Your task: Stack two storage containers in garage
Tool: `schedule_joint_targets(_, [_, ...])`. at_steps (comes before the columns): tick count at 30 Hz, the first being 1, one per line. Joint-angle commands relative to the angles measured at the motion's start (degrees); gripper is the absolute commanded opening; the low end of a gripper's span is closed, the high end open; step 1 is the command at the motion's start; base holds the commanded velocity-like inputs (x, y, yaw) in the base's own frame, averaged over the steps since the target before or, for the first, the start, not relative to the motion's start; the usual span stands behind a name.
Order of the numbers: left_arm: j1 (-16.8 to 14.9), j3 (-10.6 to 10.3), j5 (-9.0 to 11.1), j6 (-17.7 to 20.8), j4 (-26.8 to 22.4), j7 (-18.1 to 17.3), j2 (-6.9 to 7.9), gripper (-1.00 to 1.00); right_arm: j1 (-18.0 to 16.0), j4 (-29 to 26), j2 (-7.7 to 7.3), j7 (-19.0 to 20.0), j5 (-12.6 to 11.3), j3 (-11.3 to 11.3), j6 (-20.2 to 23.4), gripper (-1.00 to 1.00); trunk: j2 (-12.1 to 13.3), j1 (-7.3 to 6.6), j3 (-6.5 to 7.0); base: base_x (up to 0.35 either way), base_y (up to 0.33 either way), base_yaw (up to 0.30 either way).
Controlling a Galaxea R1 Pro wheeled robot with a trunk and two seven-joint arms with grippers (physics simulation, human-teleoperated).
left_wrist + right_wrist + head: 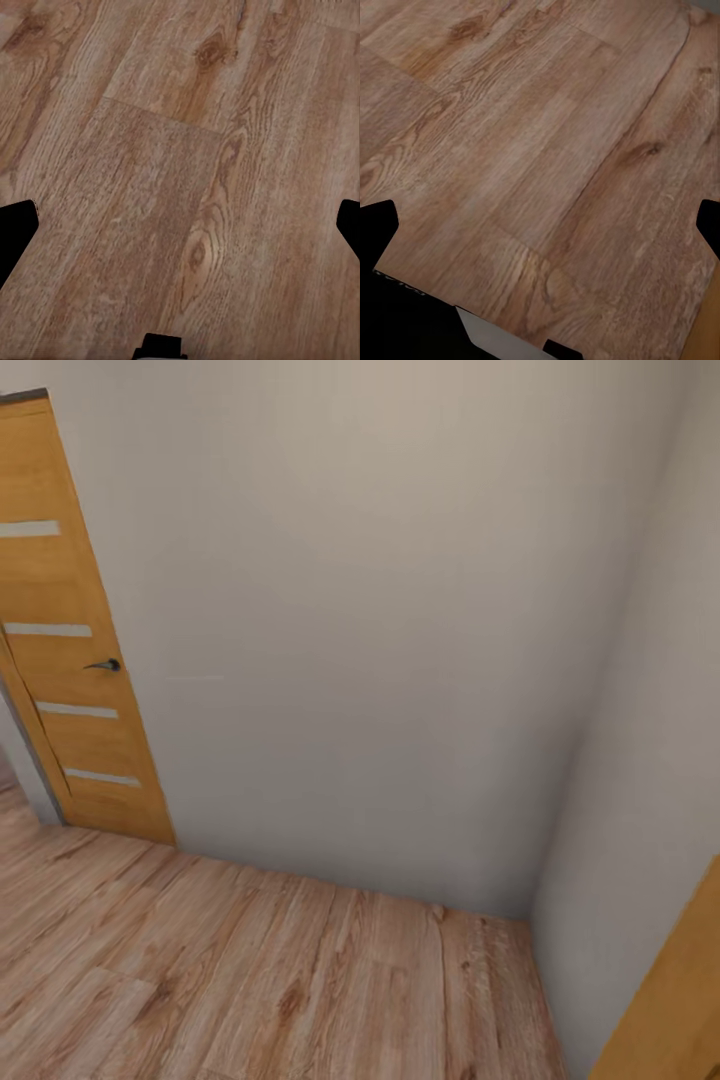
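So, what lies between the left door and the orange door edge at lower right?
In the head view: beige wall and wood-plank floor between door and edge.

A plain beige-grey wall [380, 610] was seen, shaded slightly darker toward the corner. The door [70, 640] was coloured honey-orange wood, crossed by four pale horizontal strips, and a dark handle [105, 665] was fitted to it. A second orange-wood edge [670, 1000] was shown at the lower right. The floor [250, 980] was patterned in light brown planks with darker grain and knots. Black fingertips [16, 229] were seen on the left claw.
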Motion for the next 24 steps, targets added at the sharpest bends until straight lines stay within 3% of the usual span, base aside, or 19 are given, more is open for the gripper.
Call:
schedule_joint_targets(1, [-0.1,0.19,0.01,-0.32,0.22,0.02,-0.01,1.0,0.04,-0.12,-0.02,-0.01,-0.26,0.4,-0.03,1.0,-0.03,0.0,-0.05,0.0,0.0,0.132])
schedule_joint_targets(10, [-0.1,0.19,0.01,-0.32,0.22,-0.05,0.06,1.0,0.04,-0.12,-0.02,-0.02,-0.27,0.4,-0.03,1.0,-0.03,0.0,-0.05,0.007,0.0,0.024])
schedule_joint_targets(19, [-0.1,0.17,0.01,-0.32,0.22,-0.03,0.07,1.0,0.04,-0.12,0.0,0.0,-0.26,0.4,-0.03,1.0,-0.03,0.0,-0.05,0.255,0.0,0.0])
schedule_joint_targets(24, [-0.1,0.19,0.01,-0.32,0.22,-0.01,0.07,1.0,0.04,-0.12,-0.02,0.0,-0.26,0.4,-0.03,1.0,-0.03,0.0,-0.05,0.081,0.0,0.0])
